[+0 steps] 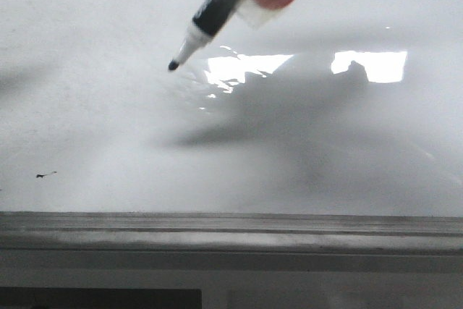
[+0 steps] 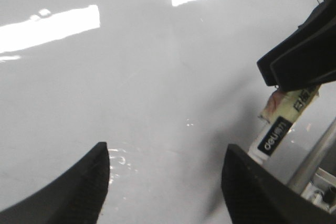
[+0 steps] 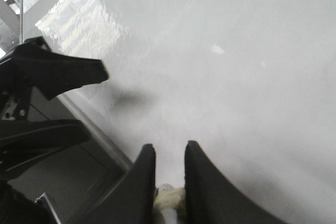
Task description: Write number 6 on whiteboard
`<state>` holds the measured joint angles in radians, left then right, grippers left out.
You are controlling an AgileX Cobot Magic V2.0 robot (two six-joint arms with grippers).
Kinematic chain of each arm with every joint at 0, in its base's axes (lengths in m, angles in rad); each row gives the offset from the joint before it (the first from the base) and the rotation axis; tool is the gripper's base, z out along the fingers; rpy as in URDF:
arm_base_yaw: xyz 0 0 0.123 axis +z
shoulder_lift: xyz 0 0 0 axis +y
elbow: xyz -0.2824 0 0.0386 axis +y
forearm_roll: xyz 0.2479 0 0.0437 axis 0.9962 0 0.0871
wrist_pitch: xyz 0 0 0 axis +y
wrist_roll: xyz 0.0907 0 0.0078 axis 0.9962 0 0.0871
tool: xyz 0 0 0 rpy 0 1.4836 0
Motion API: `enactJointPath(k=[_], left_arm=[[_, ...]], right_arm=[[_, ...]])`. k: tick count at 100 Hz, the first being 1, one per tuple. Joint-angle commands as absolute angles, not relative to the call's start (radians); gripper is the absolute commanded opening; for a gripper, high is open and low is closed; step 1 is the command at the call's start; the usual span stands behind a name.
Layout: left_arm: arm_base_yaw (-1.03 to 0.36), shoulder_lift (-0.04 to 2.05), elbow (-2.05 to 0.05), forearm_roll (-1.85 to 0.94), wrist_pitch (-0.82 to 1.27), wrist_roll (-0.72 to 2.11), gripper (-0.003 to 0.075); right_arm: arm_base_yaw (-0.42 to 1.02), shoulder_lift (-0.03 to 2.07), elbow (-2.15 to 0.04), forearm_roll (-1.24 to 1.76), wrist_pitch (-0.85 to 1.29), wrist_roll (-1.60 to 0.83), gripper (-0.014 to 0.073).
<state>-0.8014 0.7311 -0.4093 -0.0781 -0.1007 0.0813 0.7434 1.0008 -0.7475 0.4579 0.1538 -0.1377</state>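
Note:
The whiteboard (image 1: 108, 121) fills the front view, glossy white and bare; the number 6 is out of view. A black-and-white marker (image 1: 210, 19) slants down from the top, its black tip (image 1: 173, 66) over the board and apart from its shadow (image 1: 206, 135). My right gripper (image 3: 169, 150) is shut on the marker's taped barrel (image 3: 170, 200). In the left wrist view the marker (image 2: 275, 137) hangs below the right gripper's black fingers (image 2: 294, 61). My left gripper (image 2: 167, 153) is open over the whiteboard (image 2: 131, 77) with nothing between its fingers.
A tiny black squiggle (image 1: 45, 175) marks the board at the near left. The grey metal frame (image 1: 217, 226) runs along the near edge. Bright light reflections (image 1: 369, 65) lie on the far part. The board's edge (image 3: 89, 124) shows in the right wrist view.

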Motion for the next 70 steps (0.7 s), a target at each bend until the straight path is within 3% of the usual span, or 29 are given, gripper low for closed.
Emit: enactJointPath(k=[1,18,42,70], left_arm=[[-0.778,0.691,-0.440,-0.089,-0.152,0.072,0.0418],[-0.774,0.683,-0.440,-0.089,-0.105,0.072,0.0418],[-0.774,0.683,-0.440,-0.089,-0.103,0.072,0.0418],[-0.774,0.683,-0.440,-0.089,-0.103,0.072,0.0418]], right_arm=[[0.684,0.999,-0.842,0.428,0.138,-0.151,-0.0068],[0.596,1.060,-0.946,0.420,0.182,-0.163,-0.0069],[0.580,1.172,-0.988,0.411,0.137,-0.182,-0.0068],[0.674,1.266,-0.833,0.491,0.118,-0.180,-0.0066]])
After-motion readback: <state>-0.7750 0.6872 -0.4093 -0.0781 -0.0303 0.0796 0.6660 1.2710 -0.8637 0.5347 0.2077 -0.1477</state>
